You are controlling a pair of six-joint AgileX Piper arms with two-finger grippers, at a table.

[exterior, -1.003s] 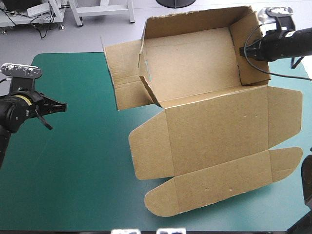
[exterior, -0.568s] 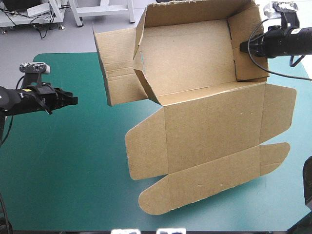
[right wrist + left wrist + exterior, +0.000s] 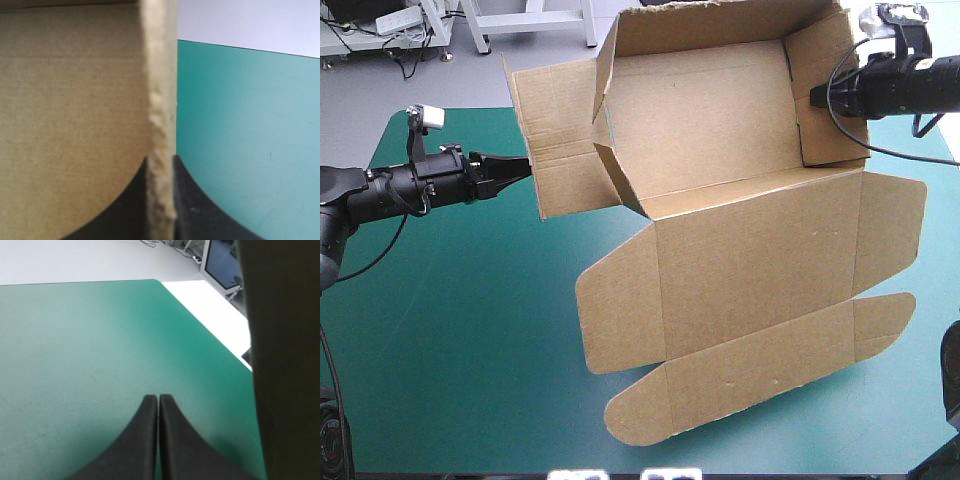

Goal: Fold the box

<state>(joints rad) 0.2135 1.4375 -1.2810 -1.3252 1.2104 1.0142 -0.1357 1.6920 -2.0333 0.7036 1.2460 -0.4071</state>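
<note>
Here the half-raised box (image 3: 720, 150), toward the surface's (image 3: 470, 350) far right, is pinched by one wall (image 3: 830, 135) in the right end effector (image 3: 817, 98), seemingly steadied so its splayed flap (image 3: 560, 140) can be pushed by the pressed-together left end effector (image 3: 523, 167) beside it.

My claw (image 3: 161, 161) is pinched on one wall of the brown box (image 3: 75, 95), and the wall's raw edge runs ahead from between my black fingers (image 3: 197, 212). Beside one finger spreads the board's broad face. Beside the other lies the teal-green bench (image 3: 250, 140).
</note>
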